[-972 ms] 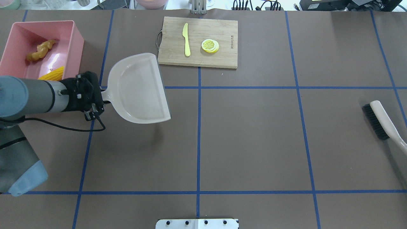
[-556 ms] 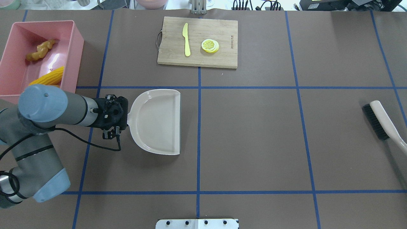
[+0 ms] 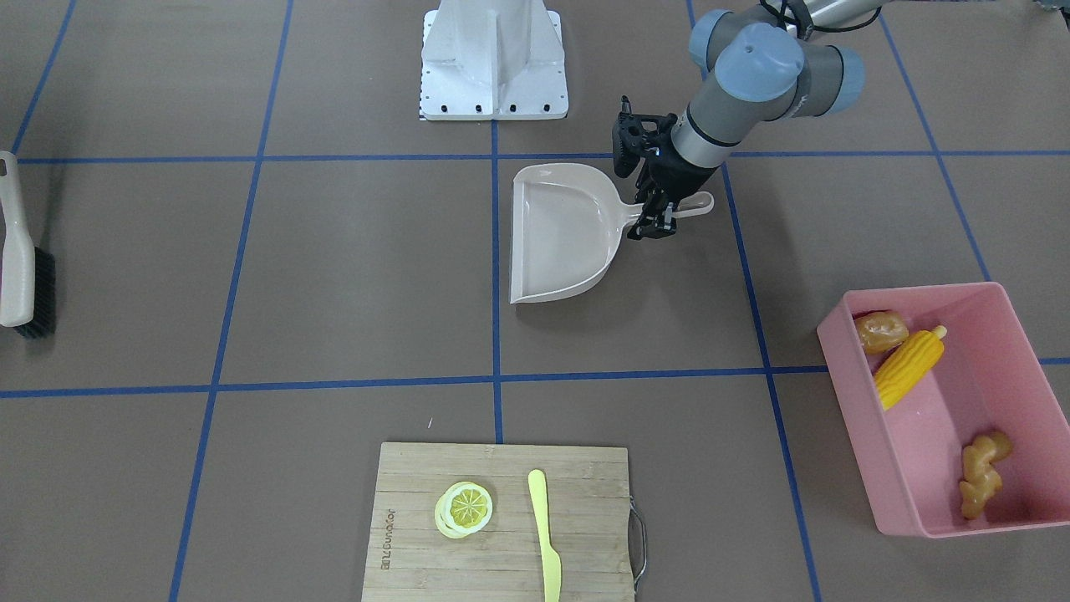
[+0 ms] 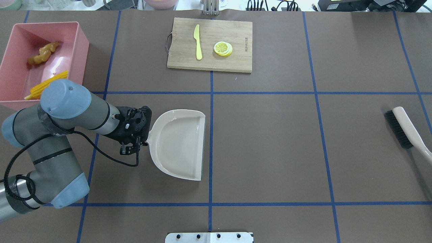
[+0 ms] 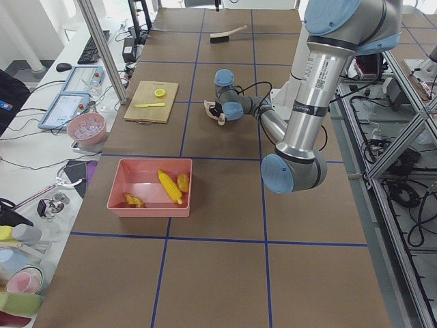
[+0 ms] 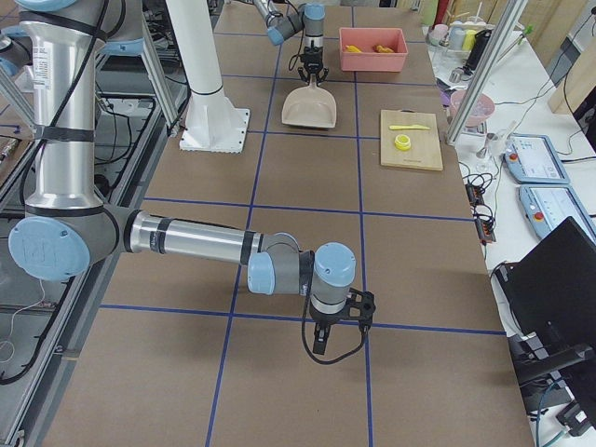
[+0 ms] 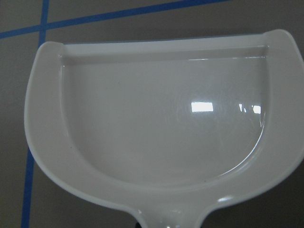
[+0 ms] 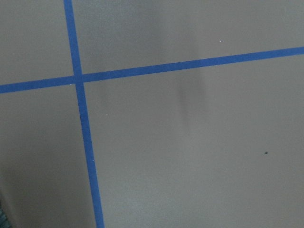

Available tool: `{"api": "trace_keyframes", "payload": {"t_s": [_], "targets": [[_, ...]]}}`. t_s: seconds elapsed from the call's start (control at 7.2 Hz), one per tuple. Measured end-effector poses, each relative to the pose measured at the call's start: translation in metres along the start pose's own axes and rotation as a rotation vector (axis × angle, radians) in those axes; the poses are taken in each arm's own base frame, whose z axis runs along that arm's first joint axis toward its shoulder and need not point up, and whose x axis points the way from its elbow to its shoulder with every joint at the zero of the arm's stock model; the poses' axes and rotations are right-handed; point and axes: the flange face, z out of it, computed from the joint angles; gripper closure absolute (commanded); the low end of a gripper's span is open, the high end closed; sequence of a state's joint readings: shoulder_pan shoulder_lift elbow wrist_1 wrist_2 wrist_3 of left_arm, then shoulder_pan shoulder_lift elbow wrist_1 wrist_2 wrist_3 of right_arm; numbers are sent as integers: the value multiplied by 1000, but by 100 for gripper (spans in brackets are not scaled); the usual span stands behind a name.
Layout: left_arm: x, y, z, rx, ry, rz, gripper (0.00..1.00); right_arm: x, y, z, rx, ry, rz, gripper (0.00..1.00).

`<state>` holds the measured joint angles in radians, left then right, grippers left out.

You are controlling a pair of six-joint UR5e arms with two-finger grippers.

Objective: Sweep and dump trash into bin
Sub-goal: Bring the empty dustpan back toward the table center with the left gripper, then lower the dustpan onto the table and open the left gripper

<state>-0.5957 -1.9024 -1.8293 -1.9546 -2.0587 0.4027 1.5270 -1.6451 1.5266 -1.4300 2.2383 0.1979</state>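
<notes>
In the last second my left claw (image 4: pixel 145 140) has swung the dustpan (image 4: pixel 179 145) away from the bin (image 4: pixel 80 50). It was hanging tilted just beside the bin's wall. Now it sits level near the middle of the counter (image 4: pixel 270 152), mouth toward 3 o'clock in the overhead view. I cannot tell whether it is touching the surface or just above it.

The claw is clamped on the dustpan's handle, and the wrist camera shows the pan bare. My right claw (image 6: pixel 335 321) stands with its jaws wide open.

All 3 pieces of trash lie inside the bin, at 10 o'clock on the counter:
- the corn cob (image 3: pixel 907 358)
- the potato (image 3: pixel 879 330), touching the corn cob
- the ginger root (image 3: pixel 978 474), apart from the other 2 at the far end

I read this as the dump being done, with only parking the dustpan left. The brush (image 4: pixel 403 130) lies at 3 o'clock, well apart.
</notes>
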Motion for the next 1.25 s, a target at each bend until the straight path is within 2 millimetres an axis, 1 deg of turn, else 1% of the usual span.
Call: {"api": "trace_keyframes", "payload": {"t_s": [0.28,0.69,1.25], "targets": [[0,-1,2,-3,35,-63,100,1,0,3,-3,5,1,0],[-8,-1,4,-9,23,-87,100,1,-2,3,-3,5,0,0],[-25,13,7,-29,8,2,100,2,-3,6,-8,7,2,0]]}}
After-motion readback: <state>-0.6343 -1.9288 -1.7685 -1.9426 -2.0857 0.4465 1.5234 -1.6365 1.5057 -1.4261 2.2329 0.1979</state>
